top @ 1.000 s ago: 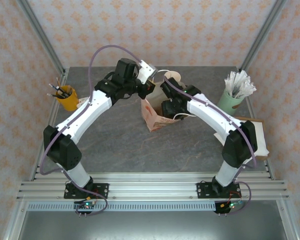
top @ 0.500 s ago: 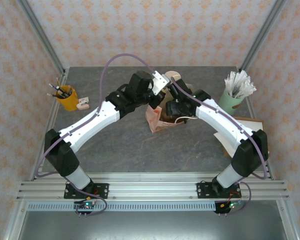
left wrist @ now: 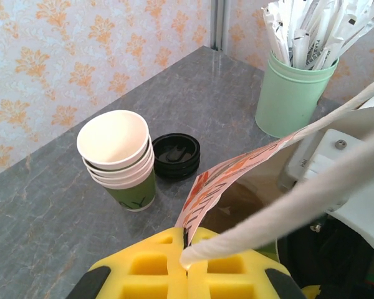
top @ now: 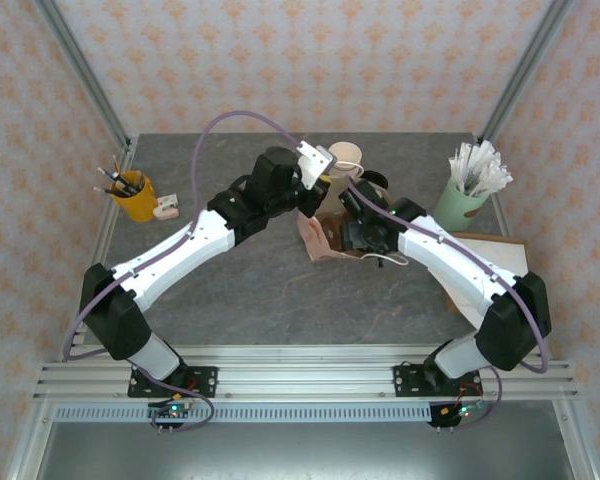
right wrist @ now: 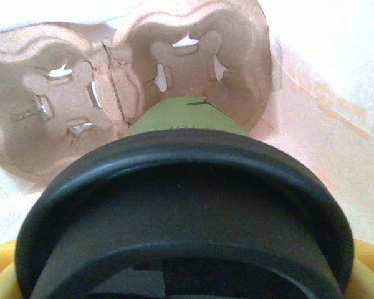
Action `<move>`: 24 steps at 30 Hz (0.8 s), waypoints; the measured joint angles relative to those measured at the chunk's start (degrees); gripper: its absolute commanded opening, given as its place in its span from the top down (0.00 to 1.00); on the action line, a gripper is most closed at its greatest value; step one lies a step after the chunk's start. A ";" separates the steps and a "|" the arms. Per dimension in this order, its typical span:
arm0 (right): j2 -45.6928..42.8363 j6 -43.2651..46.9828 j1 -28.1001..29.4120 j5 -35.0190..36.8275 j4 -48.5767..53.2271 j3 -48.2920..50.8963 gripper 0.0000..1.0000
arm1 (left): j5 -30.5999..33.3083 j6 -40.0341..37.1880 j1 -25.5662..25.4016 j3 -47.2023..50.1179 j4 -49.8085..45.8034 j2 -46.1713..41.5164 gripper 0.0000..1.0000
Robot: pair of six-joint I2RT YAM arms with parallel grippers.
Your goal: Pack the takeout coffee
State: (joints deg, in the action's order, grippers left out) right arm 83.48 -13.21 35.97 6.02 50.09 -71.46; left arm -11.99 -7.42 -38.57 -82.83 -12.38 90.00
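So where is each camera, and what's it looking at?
Top: above and behind, looking down at the table; both arms show.
Left wrist: on the left arm, facing the cup stack; its hand pinches the bag.
Right wrist: on the right arm, looking into the bag at the coffee; fingers show.
Top and left wrist share the cup stack.

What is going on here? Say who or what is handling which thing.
The left tool is shut on the rim of the patterned paper bag, lifting it open. The right tool grips the lidded takeout coffee inside the bag, its base pointed at a socket of the cardboard cup carrier. Whether the cup is seated cannot be told.
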 measured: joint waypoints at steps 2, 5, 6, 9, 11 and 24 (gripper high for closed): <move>0.00 -0.28 -0.04 0.22 -0.15 -0.02 0.67 | -0.15 -0.15 0.09 0.00 -0.02 0.00 1.00; 0.28 -2.19 -0.35 0.46 -0.46 -0.83 0.67 | -0.72 -1.84 0.09 0.00 -0.37 0.00 1.00; 0.57 -2.89 -0.50 0.68 -0.52 -1.46 0.67 | -1.05 -2.67 0.09 0.00 -0.59 -0.02 1.00; 2.40 -4.39 -1.22 1.55 -0.63 -3.82 0.67 | -2.01 -5.51 0.09 0.00 -1.60 -0.15 1.00; 3.41 -5.01 -1.88 1.66 -1.16 -4.72 0.67 | -2.84 -6.54 0.22 0.00 -2.25 -0.28 1.00; 4.87 -1.75 -1.29 0.90 -0.17 -6.40 0.68 | -4.85 -3.50 2.54 0.00 -2.34 -0.39 1.00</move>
State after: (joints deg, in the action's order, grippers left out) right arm 88.36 -14.96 34.68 6.92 49.91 -77.87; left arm -16.84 -10.92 -36.03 -82.83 -14.72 89.60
